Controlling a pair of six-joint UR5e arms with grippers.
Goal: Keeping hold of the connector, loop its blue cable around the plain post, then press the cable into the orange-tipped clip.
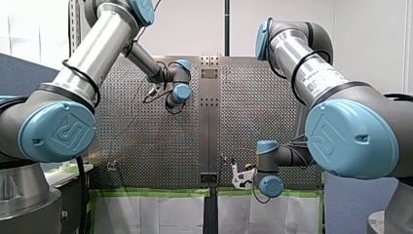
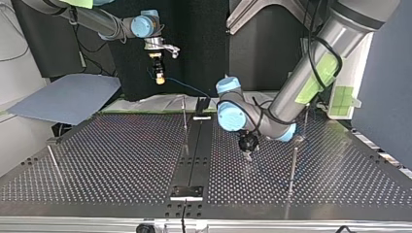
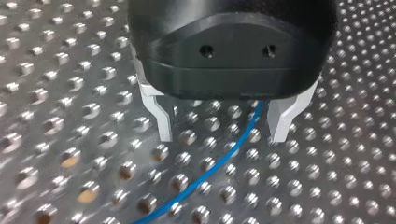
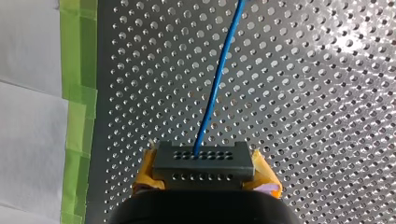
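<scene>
**Clerk:** State of my right gripper [image 4: 205, 176]?

**Inspector:** Closed. Its yellow pads [image 4: 145, 176] press against both ends of the dark connector [image 4: 203, 161], which sits square between them.

**Clerk:** And the blue cable [image 4: 218, 88]?

**Inspector:** It leaves the connector's holed face and runs straight ahead of that gripper, over the perforated table [image 4: 308, 121]. A strip of green tape [image 4: 78, 70] edges the table to one side, with white sheeting [image 4: 28, 140] beyond it.

**Clerk:** Position in the top view?

**Inspector:** My right gripper hangs at eleven o'clock from the view's centre, raised above the table's far edge. The cable departs it toward four o'clock, then passes out of sight behind my left arm [image 2: 311, 73].

**Clerk:** My left gripper [image 3: 223, 125]?

**Inspector:** Wide open, holding nothing. It has a black body and two metal fingers [image 3: 161, 119] pointing down close to the table. The cable crosses the table between them, nearer one finger. Whether it touches that finger, I cannot tell. In the top view this gripper is low over the table at four o'clock, just off centre.

**Clerk:** Posts?

**Inspector:** A thin post [image 2: 185, 124] stands upright at nine o'clock of my left gripper, and a second post [image 2: 293, 165] at four o'clock. How the cable lies relative to either cannot be made out.
</scene>
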